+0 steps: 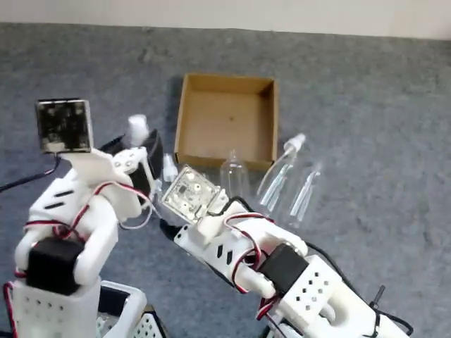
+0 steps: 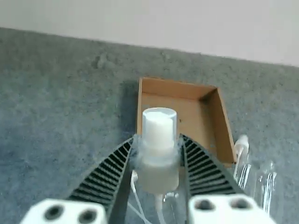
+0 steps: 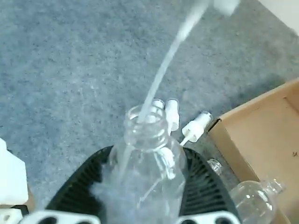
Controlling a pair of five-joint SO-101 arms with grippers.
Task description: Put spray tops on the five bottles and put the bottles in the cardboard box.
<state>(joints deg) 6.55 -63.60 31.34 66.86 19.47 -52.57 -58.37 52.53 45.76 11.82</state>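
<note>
My left gripper [image 2: 158, 142] is shut on a white spray top [image 2: 159, 135], held upright above the carpet; from above the top [image 1: 137, 129] sits left of the cardboard box [image 1: 224, 160]. Its thin dip tube [image 3: 163, 70] slants down into the open neck of a clear bottle [image 3: 142, 140]. My right gripper [image 3: 147, 156] is shut on that bottle's shoulders. In the high view the right wrist camera [image 1: 190, 193] covers this gripper and its bottle.
The box [image 2: 224, 126] holds nothing. In front of it lies an uncapped bottle [image 1: 235, 172]. Two more bottles lie to the right, one capped [image 1: 282, 169], one bare [image 1: 306, 190]. Loose spray tops [image 3: 196, 126] lie on the carpet near the box corner [image 3: 233, 144].
</note>
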